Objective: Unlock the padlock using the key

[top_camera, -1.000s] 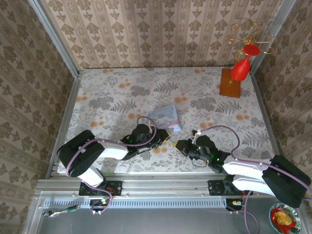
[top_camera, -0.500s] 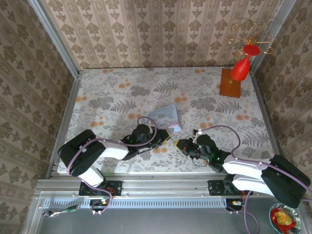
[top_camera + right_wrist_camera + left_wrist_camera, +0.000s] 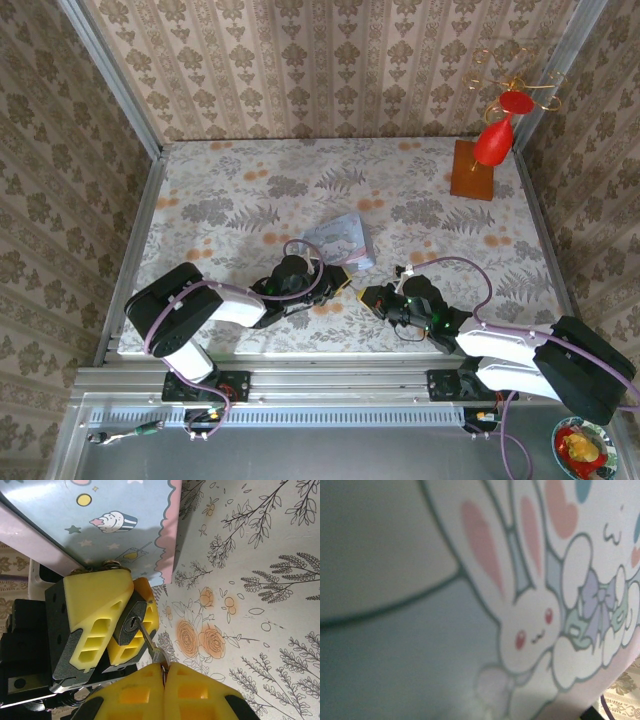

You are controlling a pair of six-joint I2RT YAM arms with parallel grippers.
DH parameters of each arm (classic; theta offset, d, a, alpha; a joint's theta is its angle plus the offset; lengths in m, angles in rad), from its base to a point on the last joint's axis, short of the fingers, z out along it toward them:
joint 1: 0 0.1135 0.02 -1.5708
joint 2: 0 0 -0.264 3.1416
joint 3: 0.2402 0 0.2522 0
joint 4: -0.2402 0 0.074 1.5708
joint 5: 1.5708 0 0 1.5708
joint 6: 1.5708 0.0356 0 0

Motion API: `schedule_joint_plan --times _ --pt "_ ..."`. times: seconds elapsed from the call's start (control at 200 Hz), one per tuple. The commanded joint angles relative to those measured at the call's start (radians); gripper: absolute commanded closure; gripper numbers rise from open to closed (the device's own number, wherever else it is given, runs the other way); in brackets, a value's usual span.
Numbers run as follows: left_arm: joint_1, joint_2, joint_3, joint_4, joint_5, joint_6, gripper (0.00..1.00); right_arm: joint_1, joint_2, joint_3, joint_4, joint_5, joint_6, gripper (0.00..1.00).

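The likely stiff, slick padlock [image 3: 129,621] sits clamped by its body in the left gripper [image 3: 119,630]; the right gripper [image 3: 164,674] pinches the key [image 3: 151,644].

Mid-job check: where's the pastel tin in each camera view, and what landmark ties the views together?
Top external: the tin sits near the table's centre.
Left wrist: the tin, close up, bunny print right of centre.
Right wrist: the tin at upper left, beyond the padlock.
Shared landmark: the floral wallpaper.
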Motion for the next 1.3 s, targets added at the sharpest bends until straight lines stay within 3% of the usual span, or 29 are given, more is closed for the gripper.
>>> schedule_joint_plan --times 0.0,1.03,1.295 --pt "-0.009 0.005 0.021 0.053 0.034 -0.025 0.97 -0.001 -0.006 0.027 0.036 -0.011 0.01 1.0" --pt "-0.012 0.008 0.033 0.055 0.043 -0.023 0.98 -0.003 -0.022 0.029 0.025 -0.008 0.01 1.0" --pt "-0.018 -0.01 0.041 0.043 0.049 -0.019 0.98 -0.111 0.012 0.033 0.042 -0.108 -0.007 1.0"
